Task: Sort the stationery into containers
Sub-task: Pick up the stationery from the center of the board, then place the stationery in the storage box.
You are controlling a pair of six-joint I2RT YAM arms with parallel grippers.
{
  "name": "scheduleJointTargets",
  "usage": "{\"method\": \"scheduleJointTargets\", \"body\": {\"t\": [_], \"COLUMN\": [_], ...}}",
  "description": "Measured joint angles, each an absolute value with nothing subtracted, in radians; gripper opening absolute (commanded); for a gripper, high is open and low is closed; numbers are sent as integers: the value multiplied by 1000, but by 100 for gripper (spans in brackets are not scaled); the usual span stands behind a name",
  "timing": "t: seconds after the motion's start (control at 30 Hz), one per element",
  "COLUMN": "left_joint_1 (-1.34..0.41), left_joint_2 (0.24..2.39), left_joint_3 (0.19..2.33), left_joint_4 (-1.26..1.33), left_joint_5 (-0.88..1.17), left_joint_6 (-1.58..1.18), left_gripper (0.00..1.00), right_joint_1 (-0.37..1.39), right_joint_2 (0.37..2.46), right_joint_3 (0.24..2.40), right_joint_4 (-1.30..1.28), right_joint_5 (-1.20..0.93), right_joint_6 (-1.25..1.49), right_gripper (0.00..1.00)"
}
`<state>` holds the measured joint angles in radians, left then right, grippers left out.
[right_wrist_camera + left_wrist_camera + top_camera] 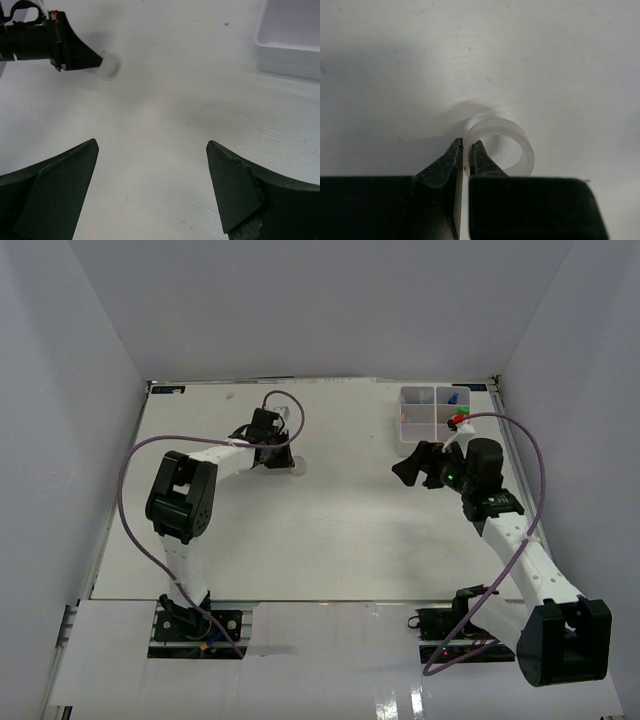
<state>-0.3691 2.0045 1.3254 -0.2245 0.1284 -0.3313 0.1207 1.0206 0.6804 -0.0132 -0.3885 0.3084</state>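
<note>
- Tape ring, clear round plastic, is pinched by its wall between the black left gripper's closed jaws, a hold that looks meant for lifting.
- It is just above the white table, well left of the white compartmented plastic box.
- Black right gripper, jaws apart and empty, hovers beside that box.

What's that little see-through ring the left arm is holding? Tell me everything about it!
The tape ring is a small, cloudy-white hoop that looks like plastic, hollow in the middle. It seems to be just above the white table. The left pincer is shut on its wall, one finger inside, one outside.
</note>
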Motion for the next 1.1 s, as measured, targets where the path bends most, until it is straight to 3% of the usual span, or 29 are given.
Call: {"method": "scheduleJointTargets", "body": {"t": [0.4, 0.77, 0.97, 1.1], "left_joint_1": [-529, -580, -594, -601], "left_joint_2": [1587, 1499, 1474, 1472], "left_joint_3": [986, 905, 900, 891], "left_joint_4": [121, 242, 276, 289], "left_joint_5": [283, 303, 305, 305], "left_joint_6": [-484, -521, -520, -519], "left_gripper": [0, 0, 0, 0], "right_joint_1": [532, 624, 630, 634], "right_joint_2": [1201, 1281, 1309, 1319], "right_joint_3": [845, 928, 939, 943], "right_joint_4": [29, 26, 26, 26], "right_joint_5": [-304, -205, -186, -185], "right_joint_6": [407, 476, 491, 494], "right_gripper": [92, 81, 69, 56]}}
